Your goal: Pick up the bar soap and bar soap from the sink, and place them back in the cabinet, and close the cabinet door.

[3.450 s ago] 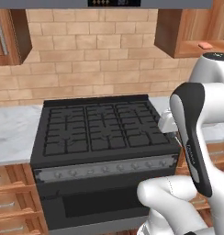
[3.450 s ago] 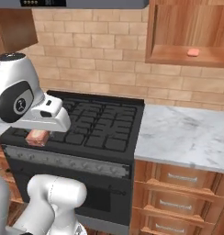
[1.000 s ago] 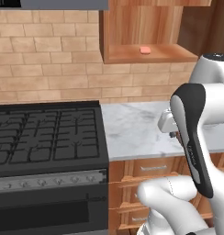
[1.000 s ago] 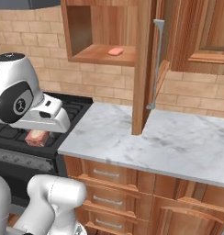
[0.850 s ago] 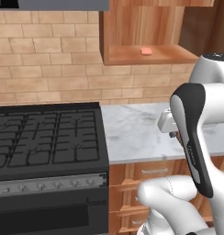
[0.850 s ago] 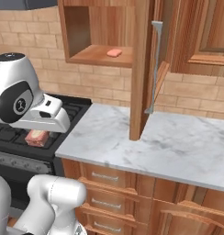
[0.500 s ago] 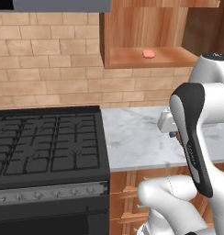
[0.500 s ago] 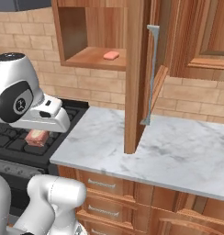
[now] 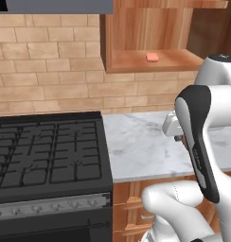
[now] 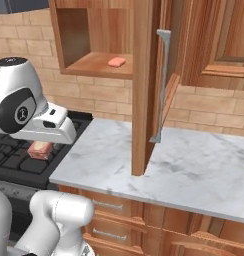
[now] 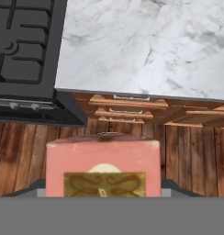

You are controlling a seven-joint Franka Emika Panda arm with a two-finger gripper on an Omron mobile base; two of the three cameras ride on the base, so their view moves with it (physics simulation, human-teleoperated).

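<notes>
My gripper (image 10: 41, 150) is shut on the salmon-pink bar soap (image 10: 40, 148), held low in front of the stove edge. The soap's labelled face (image 11: 103, 167) looms large in the hand view and hides the fingertips. The smaller orange bar soap (image 9: 152, 57) lies on the floor of the open wooden wall cabinet (image 9: 146, 38); from the right it (image 10: 116, 62) sits up and right of my hand. The cabinet door (image 10: 144, 85) stands swung out, seen edge-on, with a grey handle (image 10: 161, 85). The sink is out of view.
A black gas stove (image 9: 46, 151) sits to the left and a white marble counter (image 10: 194, 170) under the cabinet, with wooden drawers (image 10: 109, 220) below. A closed wall cabinet (image 10: 219, 40) hangs to the right of the door. Wooden floor (image 11: 192, 160) lies beneath my hand.
The whole scene has slid left in both base views: the base has driven right, from the stove towards the counter and open cabinet. The arm's pose and its hold on the soap are unchanged.
</notes>
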